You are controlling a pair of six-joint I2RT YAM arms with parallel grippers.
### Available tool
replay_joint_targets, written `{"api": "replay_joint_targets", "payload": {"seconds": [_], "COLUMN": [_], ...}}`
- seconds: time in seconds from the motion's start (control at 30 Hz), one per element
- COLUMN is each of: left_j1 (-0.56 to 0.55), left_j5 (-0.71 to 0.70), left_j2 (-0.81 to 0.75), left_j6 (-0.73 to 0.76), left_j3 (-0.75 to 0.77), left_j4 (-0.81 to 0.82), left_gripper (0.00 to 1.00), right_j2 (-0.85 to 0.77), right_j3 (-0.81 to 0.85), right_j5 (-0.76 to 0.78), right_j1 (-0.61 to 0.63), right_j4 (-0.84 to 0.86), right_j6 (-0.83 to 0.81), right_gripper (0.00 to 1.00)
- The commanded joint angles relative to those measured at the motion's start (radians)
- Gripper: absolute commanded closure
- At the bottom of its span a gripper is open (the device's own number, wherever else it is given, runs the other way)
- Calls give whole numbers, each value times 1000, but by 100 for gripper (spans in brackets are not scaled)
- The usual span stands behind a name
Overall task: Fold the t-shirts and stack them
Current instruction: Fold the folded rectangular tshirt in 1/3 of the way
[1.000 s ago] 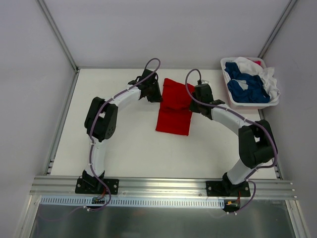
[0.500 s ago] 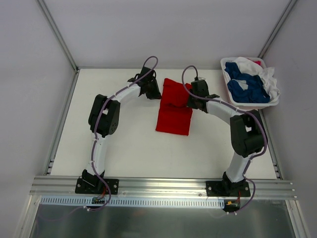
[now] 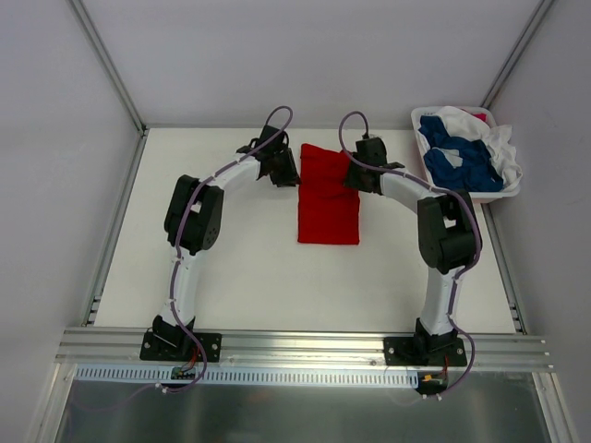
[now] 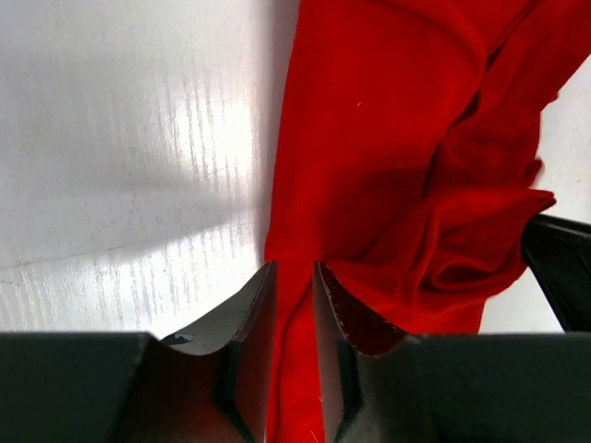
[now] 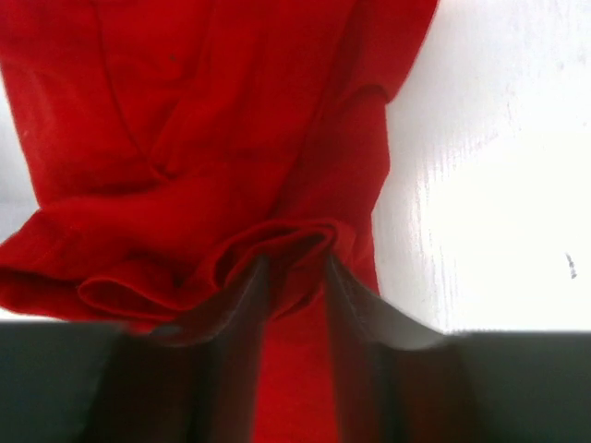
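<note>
Red t-shirt (image 3: pixel 329 198) | folded strip, long axis near-to-far | jaws: narrowly parted astride side edges, grip unclear

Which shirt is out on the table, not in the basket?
The red t-shirt, lying flat on the table. The blue and white shirts are heaped in the white basket.

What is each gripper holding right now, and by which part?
Red t-shirt: its far left edge lies between the left gripper's jaws, a bunched far-right fold between the right gripper's. Firm grip cannot be told.
</note>
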Motion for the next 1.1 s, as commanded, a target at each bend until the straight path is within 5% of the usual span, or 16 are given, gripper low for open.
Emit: {"api": "replay_joint_targets", "payload": {"seconds": [0.0,0.23,0.73,1.07], "left_j1": [4,3,-15,-107], "left_j5": [6,0,-32,-37], "left_j2": [-32,-83,-311,-368], "left_j6": [29,35,42,10], "left_j3": [-30,-100,-369,-409], "left_j4": [-9,-7,-1,-1], "left_gripper": [74,62,62,62], "right_j2": [4,-42,-352,-553], "right_j3": [33,-19,-285,-440], "right_j5": [0,32,97,97], "right_j1": [-11,-12,-12,28], "right_j4": [-17,-23,-18,-47], "right_j6": [-16,-36,-24,19], "right_gripper": [55,48,48,48]}}
